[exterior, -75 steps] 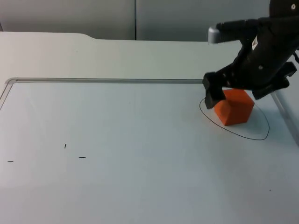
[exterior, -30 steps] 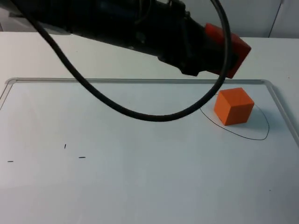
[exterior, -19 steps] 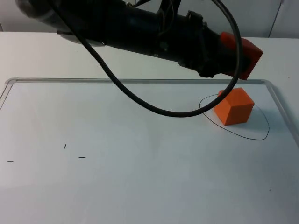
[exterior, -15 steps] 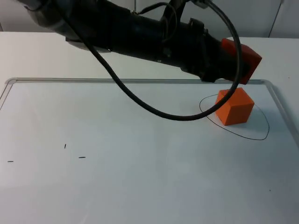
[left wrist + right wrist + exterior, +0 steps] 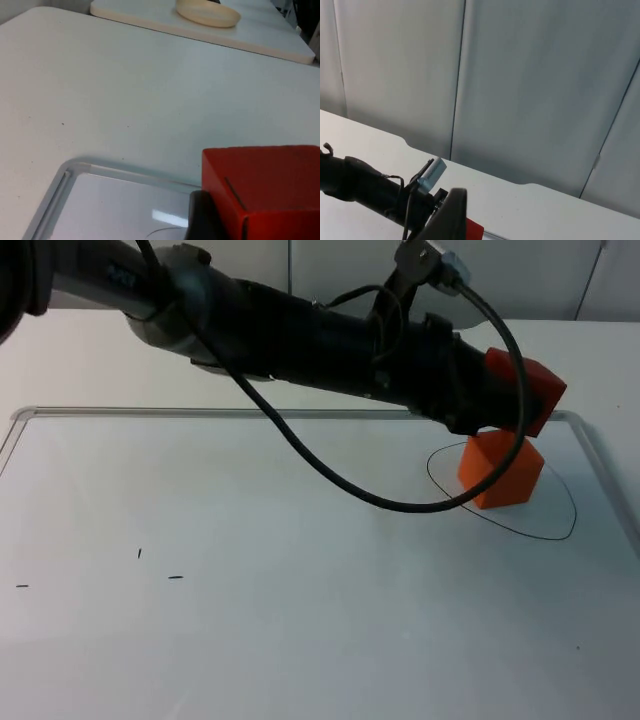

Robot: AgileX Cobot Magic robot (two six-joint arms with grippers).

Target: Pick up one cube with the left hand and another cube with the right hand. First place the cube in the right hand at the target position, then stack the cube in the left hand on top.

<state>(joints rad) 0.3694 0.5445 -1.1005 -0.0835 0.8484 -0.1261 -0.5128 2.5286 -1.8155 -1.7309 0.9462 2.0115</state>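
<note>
At the far right of the white surface [image 5: 300, 640], inside the thin black outline [image 5: 560, 530] drawn as the target, an orange cube [image 5: 502, 472] sits alone. Just above it, and offset a little to the far right, the left tool [image 5: 500, 395] is closed on a red cube [image 5: 528, 390], the black arm reaching across from the left. From the left wrist camera the red cube [image 5: 262, 190] is seen clamped square against a black finger, and a cream dish [image 5: 207, 12] lies on a separate pale board well beyond.

The right tool [image 5: 447, 212] is raised and waiting, looking down on the left arm from afar; its fingers are apart.

The stack is not yet made. The risk, by my judgement, is misalignment: the red cube hangs past the orange one's far edge and looks rotated against it, so a release here could leave it overhanging and tip it off, or a descent could nudge the orange cube out of the outline.
</note>
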